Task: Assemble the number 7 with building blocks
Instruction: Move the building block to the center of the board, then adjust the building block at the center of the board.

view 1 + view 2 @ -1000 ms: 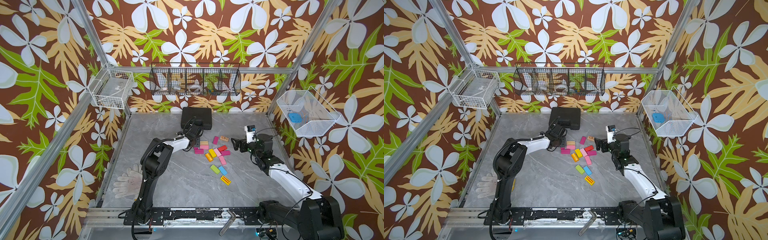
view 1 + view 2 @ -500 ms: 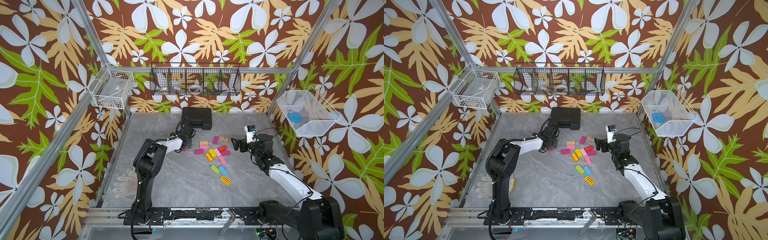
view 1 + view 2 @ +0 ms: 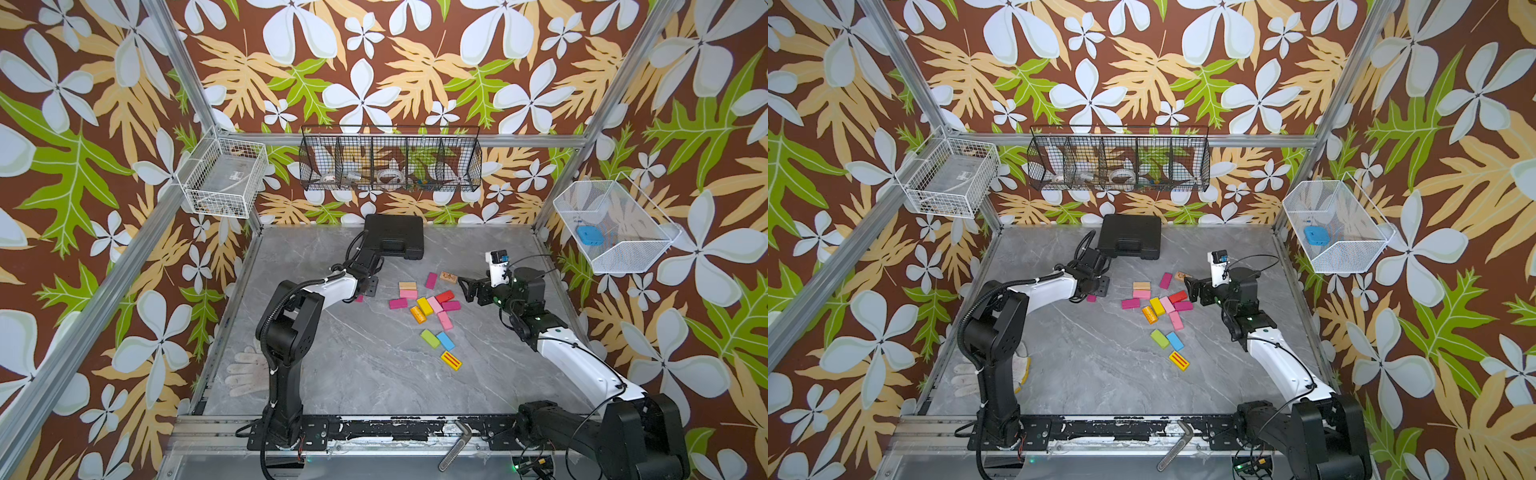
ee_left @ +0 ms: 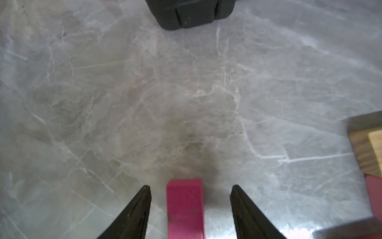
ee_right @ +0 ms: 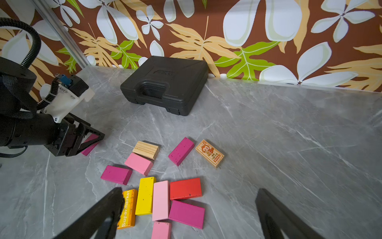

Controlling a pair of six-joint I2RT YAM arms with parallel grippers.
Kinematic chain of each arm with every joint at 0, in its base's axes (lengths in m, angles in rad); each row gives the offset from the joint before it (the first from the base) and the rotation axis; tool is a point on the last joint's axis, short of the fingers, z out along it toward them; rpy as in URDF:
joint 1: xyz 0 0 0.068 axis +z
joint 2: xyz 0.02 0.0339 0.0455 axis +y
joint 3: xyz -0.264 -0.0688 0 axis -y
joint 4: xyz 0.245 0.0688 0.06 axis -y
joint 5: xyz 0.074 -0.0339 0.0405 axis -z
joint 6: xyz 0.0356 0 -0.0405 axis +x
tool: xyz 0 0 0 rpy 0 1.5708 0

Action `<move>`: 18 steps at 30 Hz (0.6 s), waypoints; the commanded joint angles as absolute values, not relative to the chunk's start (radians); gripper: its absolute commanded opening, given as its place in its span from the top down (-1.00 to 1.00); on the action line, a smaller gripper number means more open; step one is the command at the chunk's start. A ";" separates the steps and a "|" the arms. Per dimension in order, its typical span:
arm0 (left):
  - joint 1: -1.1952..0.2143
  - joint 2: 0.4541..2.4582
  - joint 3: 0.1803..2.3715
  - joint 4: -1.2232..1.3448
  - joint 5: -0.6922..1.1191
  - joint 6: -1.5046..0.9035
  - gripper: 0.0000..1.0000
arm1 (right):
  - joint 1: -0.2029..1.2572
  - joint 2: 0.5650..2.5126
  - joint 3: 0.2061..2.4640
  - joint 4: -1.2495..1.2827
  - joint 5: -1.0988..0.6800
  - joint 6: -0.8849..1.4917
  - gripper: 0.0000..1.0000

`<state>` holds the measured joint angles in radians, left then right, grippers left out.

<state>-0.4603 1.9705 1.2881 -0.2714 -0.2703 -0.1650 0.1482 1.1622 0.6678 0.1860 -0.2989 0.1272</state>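
Observation:
A magenta block (image 4: 185, 207) lies flat on the grey table between the fingers of my left gripper (image 4: 190, 187), with a gap on each side; the jaws are open. In both top views that block (image 3: 359, 298) (image 3: 1091, 298) peeks out under the left gripper (image 3: 369, 286), left of the main cluster of building blocks (image 3: 428, 305). Green (image 3: 430, 338), blue (image 3: 445, 340) and yellow red-striped (image 3: 451, 360) blocks lie nearer the front. My right gripper (image 3: 467, 289) hovers wide open and empty at the cluster's right edge, over the red block (image 5: 185, 188).
A black plastic case (image 3: 395, 237) sits at the back of the table, just behind the left gripper. A white glove (image 3: 245, 370) lies at the front left. Wire baskets hang on the walls. A metal tool (image 3: 455, 444) rests on the front rail.
The left gripper drew back left from the cluster with the magenta block, and its jaws have opened round it on the table. The right arm has not moved.

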 commanded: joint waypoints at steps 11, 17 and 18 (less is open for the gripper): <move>-0.439 1.939 1.215 -0.406 -0.258 -0.297 -0.31 | 0.209 1.208 0.705 0.185 -0.326 0.110 -0.98; -0.387 1.949 1.218 -0.383 -0.287 -0.323 -0.31 | 0.309 1.247 0.730 0.183 -0.314 0.078 -0.99; -0.380 1.950 1.223 -0.385 -0.290 -0.322 -0.31 | 0.321 1.258 0.735 0.183 -0.314 0.079 -0.99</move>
